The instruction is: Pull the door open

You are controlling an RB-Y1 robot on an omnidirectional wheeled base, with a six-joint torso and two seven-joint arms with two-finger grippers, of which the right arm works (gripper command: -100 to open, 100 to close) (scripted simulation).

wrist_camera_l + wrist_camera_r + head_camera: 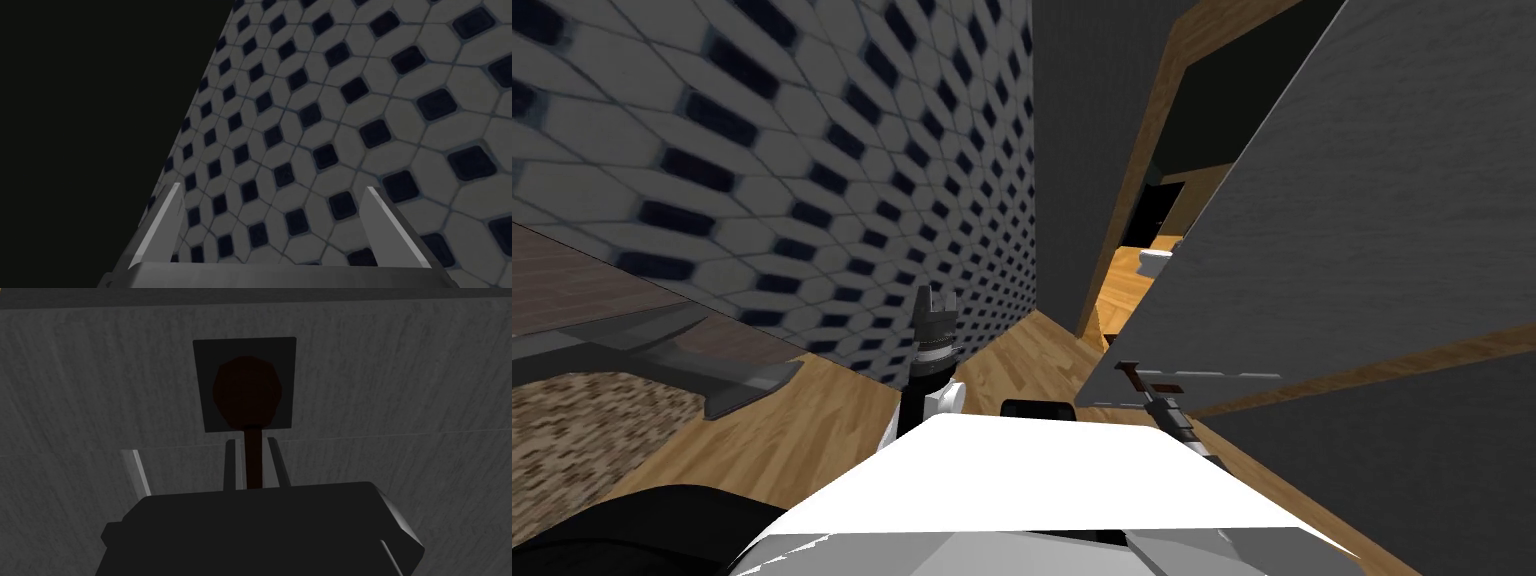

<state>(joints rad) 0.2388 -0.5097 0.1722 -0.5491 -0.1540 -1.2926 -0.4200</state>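
Note:
The grey door (1362,230) stands swung partway out of its wooden frame (1132,170), at my right. Its dark red-brown lever handle (252,463) comes off a round base on a dark square plate (245,383). My right gripper (251,440) is shut on the lever, one finger pressing each side. In the head view that gripper (1144,385) sits low against the door's face. My left gripper (935,298) is raised beside the tiled wall (812,150), and its fingers (165,220) stand open with nothing between them.
Wooden floor (1012,360) runs ahead to the doorway, where another wooden floor and a white object (1152,262) show through the gap. A dark grey piece of furniture (662,350) and a speckled rug (582,430) lie to my left.

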